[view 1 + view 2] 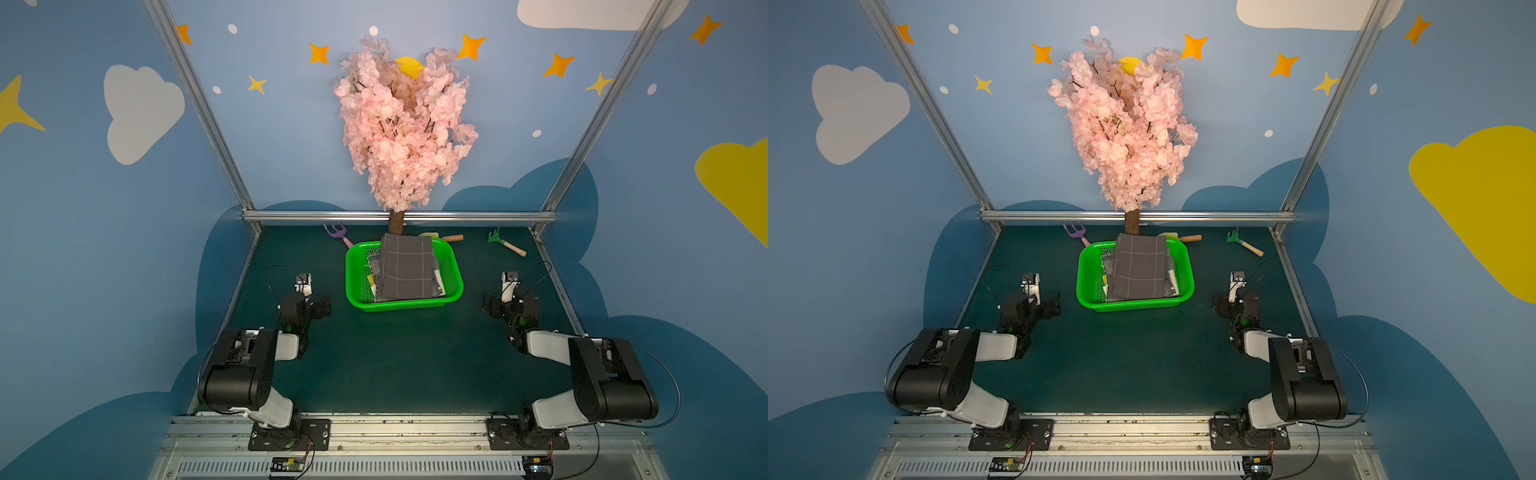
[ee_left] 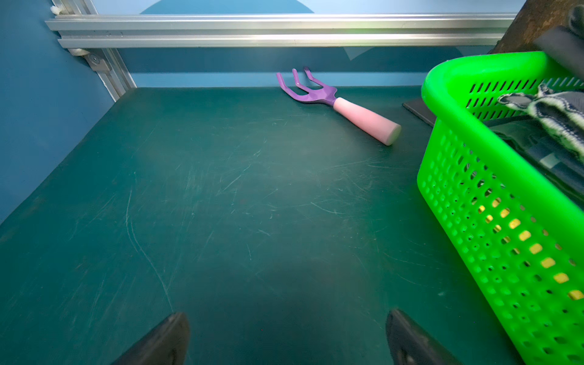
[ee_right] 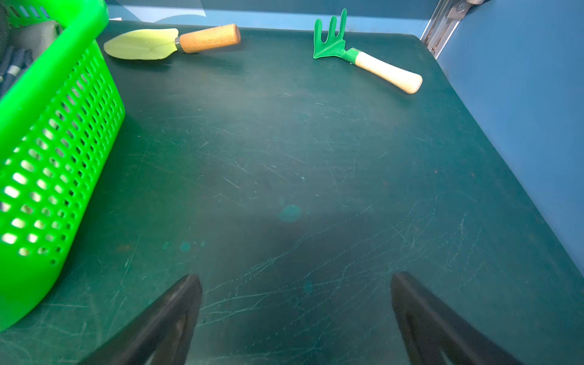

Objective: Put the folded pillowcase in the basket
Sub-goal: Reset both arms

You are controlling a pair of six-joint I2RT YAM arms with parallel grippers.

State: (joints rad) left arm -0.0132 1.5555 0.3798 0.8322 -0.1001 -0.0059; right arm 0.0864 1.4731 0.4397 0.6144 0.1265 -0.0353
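Pillowcase, grey grid-lined folded cloth, lies in green mesh plastic basket, likely soft, light, pinch folded edge; left gripper, right gripper both spread, empty.

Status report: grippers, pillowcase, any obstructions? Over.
Open and empty: left gripper, right gripper, flanking the basket. Grey checked pillowcase folded in it atop other cloths, far edge over rim. Behind: fork, trowel, rake; nothing obstructing.

L gripper & R gripper — both w/ jaws spread wide.

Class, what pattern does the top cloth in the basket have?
Top cloth: dark grey with thin pale grid lines; clearest in a top view.
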